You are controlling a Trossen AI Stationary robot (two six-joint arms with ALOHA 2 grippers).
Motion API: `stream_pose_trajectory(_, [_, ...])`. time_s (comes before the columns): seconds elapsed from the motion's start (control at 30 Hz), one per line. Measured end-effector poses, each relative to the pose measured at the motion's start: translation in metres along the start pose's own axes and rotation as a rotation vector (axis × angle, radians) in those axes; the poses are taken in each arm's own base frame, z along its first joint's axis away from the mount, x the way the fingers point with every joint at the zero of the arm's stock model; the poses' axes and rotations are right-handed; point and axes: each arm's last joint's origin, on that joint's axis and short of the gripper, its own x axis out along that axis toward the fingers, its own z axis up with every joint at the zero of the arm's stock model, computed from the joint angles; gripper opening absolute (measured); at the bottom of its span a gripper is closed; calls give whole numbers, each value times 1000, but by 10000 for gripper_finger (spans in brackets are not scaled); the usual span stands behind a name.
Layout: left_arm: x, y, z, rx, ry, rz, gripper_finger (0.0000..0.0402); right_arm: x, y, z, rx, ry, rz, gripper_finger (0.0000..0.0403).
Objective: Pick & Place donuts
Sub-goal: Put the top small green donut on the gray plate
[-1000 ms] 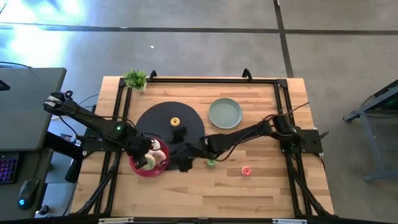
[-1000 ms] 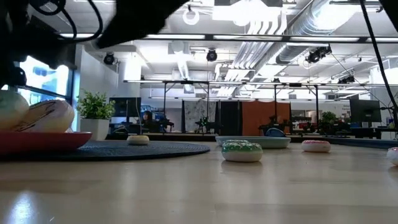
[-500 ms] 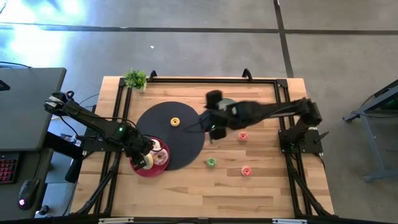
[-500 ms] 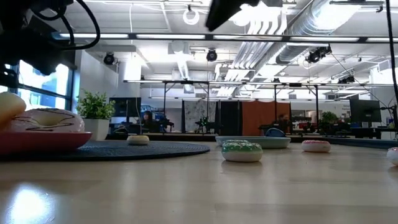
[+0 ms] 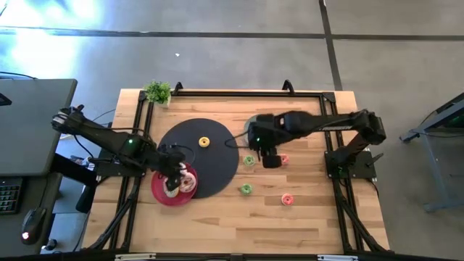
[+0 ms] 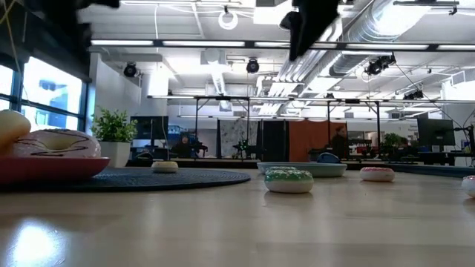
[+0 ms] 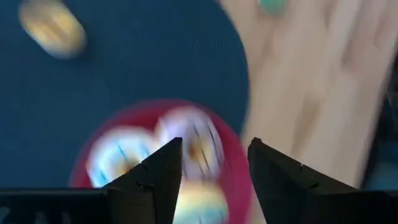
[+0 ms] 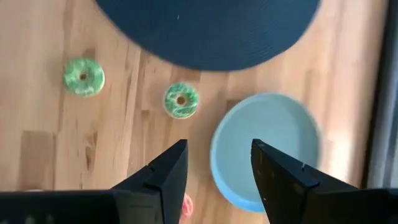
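We see the left gripper (image 5: pixel 176 165) above the red plate (image 5: pixel 161 196) holding three large donuts (image 5: pixel 181 181), jaws released. The right gripper (image 5: pixel 267 154) hovers near the sage-green plate (image 8: pixel 267 149) and two tiny green donuts (image 8: pixel 181 100), jaws released too.

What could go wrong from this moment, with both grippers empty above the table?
The open right gripper hangs over the sage-green plate, beside a green donut; descending there might strike the plate's rim. The red plate under the open left gripper is already crowded with large donuts, so adding one might push another off.
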Motion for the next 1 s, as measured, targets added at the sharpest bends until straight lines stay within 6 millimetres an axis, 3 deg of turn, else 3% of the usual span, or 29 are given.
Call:
stream_pose_trajectory(0.17, [-2,-4,18,76,-242,110,175,62,11,-21,-34,37,-15,165])
stream_pose_trajectory(0.23, [6,-3,26,113,-248,129,175,80,16,-29,-67,17,-10,165])
stream_pose_trajectory(0.4, [34,12,50,-11,-201,162,175,112,25,-42,-65,-79,48,165])
stream_pose_trajectory(0.73, [75,48,77,-52,-79,234,175,149,38,-60,-94,-369,155,167])
stream_pose_trajectory(1.0, [80,55,87,-43,-102,187,175,175,37,-75,-77,-326,140,183])
